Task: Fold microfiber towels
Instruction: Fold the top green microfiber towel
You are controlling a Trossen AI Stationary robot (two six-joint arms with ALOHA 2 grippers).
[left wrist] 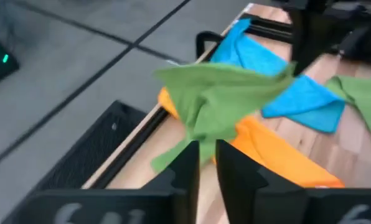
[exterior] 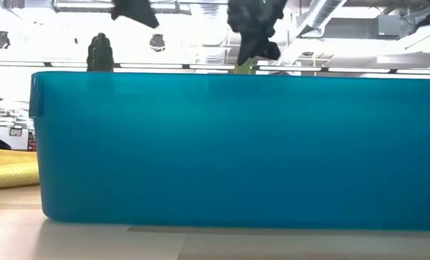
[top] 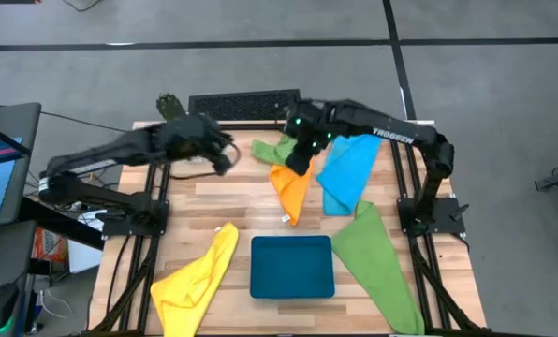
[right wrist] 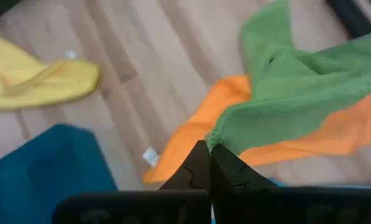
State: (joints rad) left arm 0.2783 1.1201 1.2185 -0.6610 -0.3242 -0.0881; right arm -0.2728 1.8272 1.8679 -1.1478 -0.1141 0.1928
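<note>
A green microfiber towel [top: 275, 150] hangs at the table's far middle, with my right gripper [top: 302, 161] shut on it, above an orange towel [top: 293, 189]. A blue towel [top: 346, 173] lies to the right of it. A second green towel [top: 377, 262] lies at the near right and a yellow towel [top: 199, 276] at the near left. My left gripper [top: 225, 155] hovers left of the lifted green towel, apart from it. In the left wrist view a narrow gap shows between its fingers [left wrist: 207, 158], with nothing in it. My right gripper pinches an edge of the green towel [right wrist: 221, 138] between its two fingertips, coming from above and slanting down. The towel is lifted and spreads slack away from the fingers [left wrist: 223, 93] above the orange towel [right wrist: 192, 143]. Whether its lower end touches that towel, I cannot tell.
A dark teal tray [top: 292, 267] stands at the near middle and fills most of the low view [exterior: 229, 144]. A black grille [top: 243, 105] lies along the far edge. Bare wood shows between the yellow towel and the orange one.
</note>
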